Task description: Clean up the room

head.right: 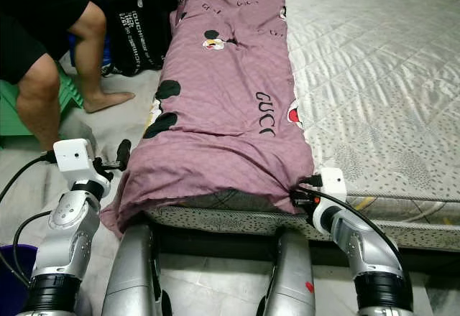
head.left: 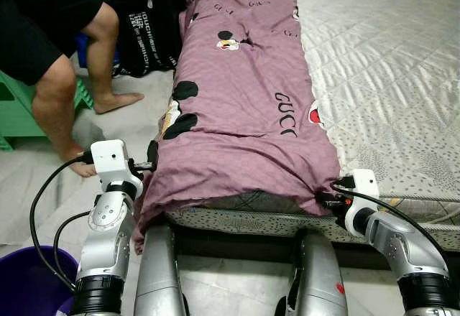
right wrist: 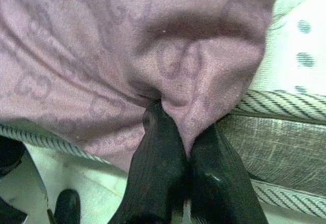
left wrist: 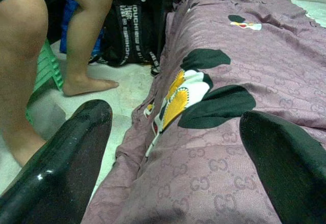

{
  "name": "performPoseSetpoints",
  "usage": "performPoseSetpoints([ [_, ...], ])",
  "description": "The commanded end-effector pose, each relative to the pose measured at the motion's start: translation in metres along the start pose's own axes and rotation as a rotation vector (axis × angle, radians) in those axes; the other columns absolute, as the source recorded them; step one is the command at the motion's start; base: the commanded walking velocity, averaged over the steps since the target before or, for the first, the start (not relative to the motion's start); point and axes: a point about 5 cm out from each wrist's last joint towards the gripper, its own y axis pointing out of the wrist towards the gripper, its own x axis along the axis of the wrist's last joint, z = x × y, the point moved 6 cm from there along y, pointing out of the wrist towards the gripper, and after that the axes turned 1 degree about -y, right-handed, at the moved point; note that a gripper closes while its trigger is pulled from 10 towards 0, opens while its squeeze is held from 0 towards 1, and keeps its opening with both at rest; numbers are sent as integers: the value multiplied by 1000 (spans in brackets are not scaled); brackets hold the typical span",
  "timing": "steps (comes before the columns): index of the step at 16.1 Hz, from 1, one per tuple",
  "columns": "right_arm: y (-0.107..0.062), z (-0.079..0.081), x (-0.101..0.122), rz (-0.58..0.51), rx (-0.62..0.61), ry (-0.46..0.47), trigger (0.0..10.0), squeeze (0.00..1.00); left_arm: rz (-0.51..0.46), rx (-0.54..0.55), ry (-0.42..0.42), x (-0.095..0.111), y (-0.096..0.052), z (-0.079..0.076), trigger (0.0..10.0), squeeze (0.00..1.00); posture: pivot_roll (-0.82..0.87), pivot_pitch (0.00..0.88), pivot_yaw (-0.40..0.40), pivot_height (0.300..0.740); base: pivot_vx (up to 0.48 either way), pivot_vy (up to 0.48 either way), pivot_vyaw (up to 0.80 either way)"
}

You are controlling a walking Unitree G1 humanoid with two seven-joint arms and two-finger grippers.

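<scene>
Both arms reach forward — left gripper (left wrist: 173, 147) fingers spread wide, right gripper (right wrist: 186, 147) fingers pinched together.

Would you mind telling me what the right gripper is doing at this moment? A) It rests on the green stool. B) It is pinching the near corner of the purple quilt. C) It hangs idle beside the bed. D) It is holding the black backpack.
B: in the right wrist view the right gripper has its two black fingers closed on a fold of the purple quilt at the near edge of the bed.
</scene>
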Motion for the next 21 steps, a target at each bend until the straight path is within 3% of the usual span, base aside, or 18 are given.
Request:
performPoseSetpoints([
  [1, -7, -7, -4, -13, -34, 18, 0, 0, -4, 7, 5, 1, 2, 1, 10000, 0, -26, 0, 14, 500, 0, 0, 0],
  [7, -37, 3, -58, 56, 82, 61, 0, 0, 2, 2, 3, -1, 1, -1, 10000, 0, -29, 0, 11, 500, 0, 0, 0],
  [8, -38, -7, -71, 78, 47, 50, 0, 0, 2, -1, 3, 0, 2, -1, 10000, 0, -34, 0, 13, 500, 0, 0, 0],
  [11, -33, -31, -77, 79, -41, -13, 0, 0, 3, -1, 5, 0, 3, -1, 10000, 0, -34, 0, 17, 500, 0, 0, 0],
  [12, -29, -44, -66, 38, -125, -110, 10000, 0, 3, -1, 6, 1, 3, -1, 10000, 0, -34, 0, 16, 500, 0, 0, 0],
  [13, -26, -52, -57, 4, -179, -154, 10000, 388, 2, -2, 6, 1, 4, -1, 10000, 0, -33, 0, 16, 500, 0, 0, 0],
  [14, -23, -59, -44, -49, -231, -177, 10000, 1000, 2, -2, 6, 1, 4, -1, 10000, 0, -32, 0, 16, 500, 0, 0, 0],
  [16, -20, -66, -16, -125, -327, -258, 10000, 1000, 1, 0, 6, 1, 4, -1, 10000, 0, -29, 0, 15, 500, 0, 0, 0],
  [19, -22, -53, 23, -225, -370, -331, 10000, 1000, 2, 0, 9, 1, 4, -1, 10000, 0, -30, 0, 14, 500, 0, 0, 0],
  [21, -23, -50, 18, -212, -370, -354, 10000, 1000, 3, -1, 9, 0, 5, -1, 10000, 0, -31, 0, 12, 500, 0, 0, 0],
])
